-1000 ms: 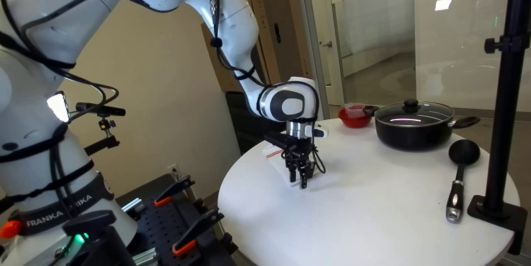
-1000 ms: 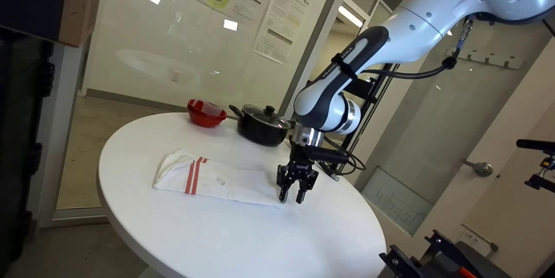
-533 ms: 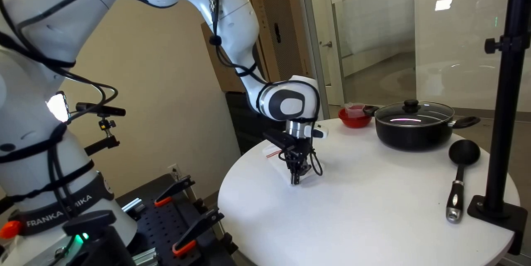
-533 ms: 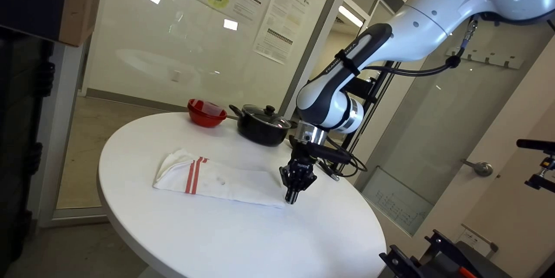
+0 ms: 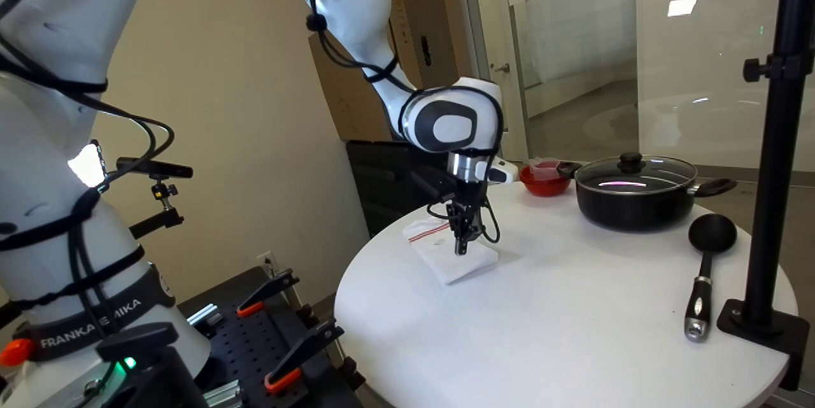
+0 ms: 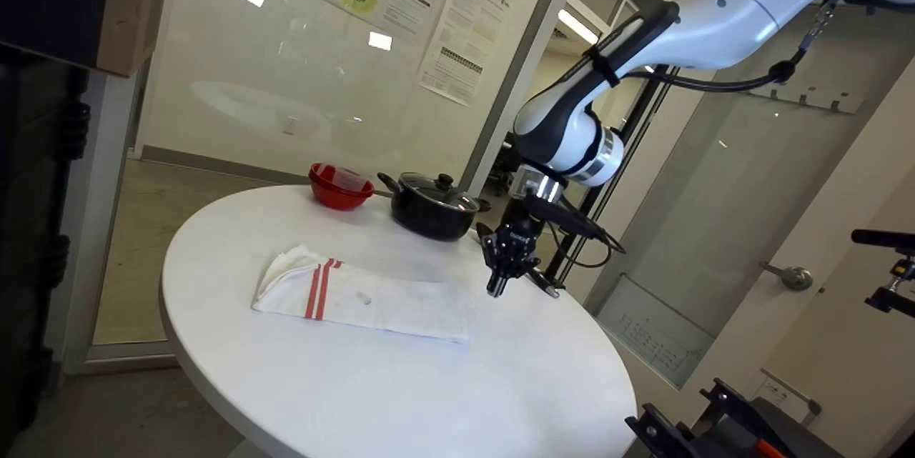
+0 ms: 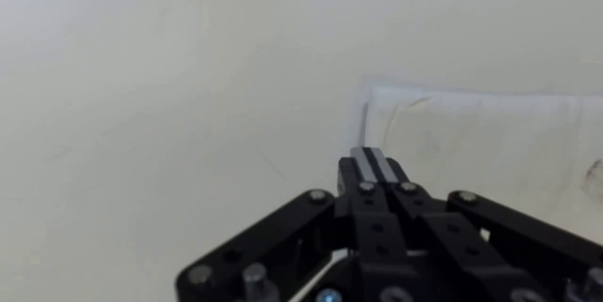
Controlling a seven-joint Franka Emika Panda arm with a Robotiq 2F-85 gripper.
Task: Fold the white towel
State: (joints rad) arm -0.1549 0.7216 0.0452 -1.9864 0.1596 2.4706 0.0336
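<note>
The white towel [image 6: 407, 304] lies on the table as a long folded strip. Two red stripes cross it near one end, where layered edges curl up a little. Its plain end lies nearest my gripper [image 6: 495, 291]. In an exterior view the same towel [image 5: 439, 255] is partly behind the gripper [image 5: 461, 251]. Raised above the tabletop, the gripper is shut, its fingertips pressed together with no cloth between them. From the wrist view, the fingertips [image 7: 362, 163] appear over the short edge of the towel [image 7: 476, 146], close to one corner.
On the round white table [image 5: 560, 331] stand a lidded black pan [image 6: 432, 211] and a red bowl [image 6: 339, 190]. A black ladle [image 5: 710, 242] lies near a black post [image 5: 770, 172] clamped at the table's edge.
The gripper's fingers closed at the towel's plain end, then the arm rose away from the table. The towel stayed lying where it was.
</note>
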